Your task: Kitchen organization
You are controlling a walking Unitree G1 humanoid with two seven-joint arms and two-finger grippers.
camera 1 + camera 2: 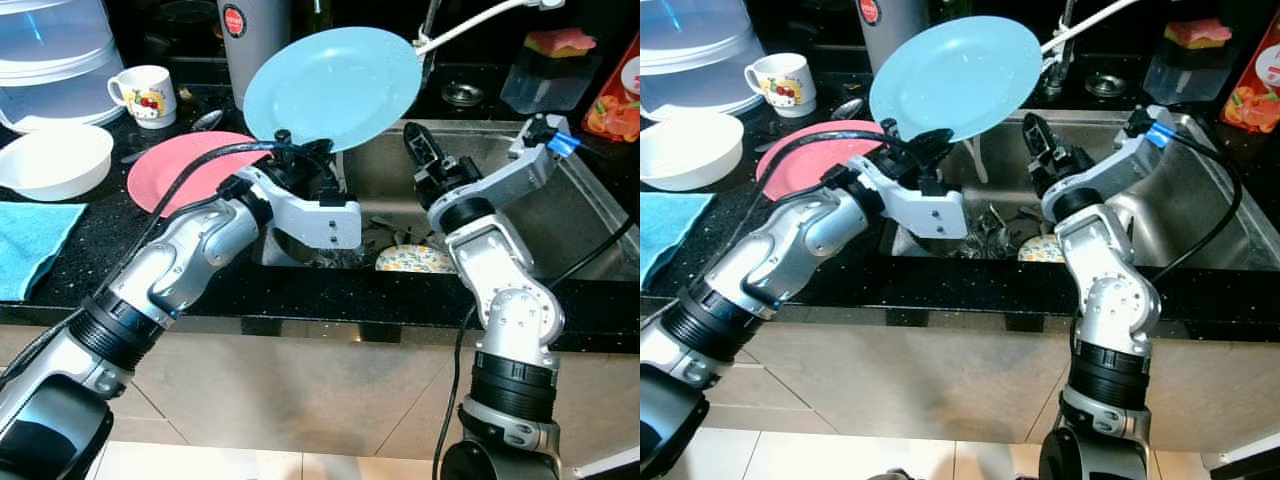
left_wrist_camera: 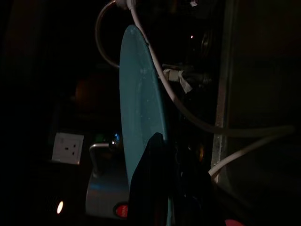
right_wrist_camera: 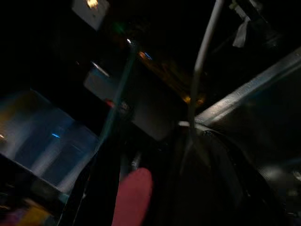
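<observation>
One light-blue plate (image 1: 335, 86) clamped in left tool (image 1: 300, 160) above sink (image 1: 590, 215) (patterned dish (image 1: 412, 259) inside).

My blue plate (image 1: 335, 85) looks smooth and glossy, the sink (image 1: 590, 215) is brushed metal, the counter (image 1: 100, 250) is speckled black stone.

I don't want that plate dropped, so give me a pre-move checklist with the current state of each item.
1. Left hand grips the blue plate at its lower rim: ok, fingers shut on the edge.
2. Plate lifted free of the sink: ok, held tilted above the counter edge.
3. Right hand out of the plate's way: ok, it hovers over the sink, beside the plate and apart from it.
4. Right hand's fingers open or shut: cannot tell.
5. Landing spot: the pink plate lies flat on the counter, top bare: ok.
6. White hose behind the plate touching it: cannot tell.
</observation>
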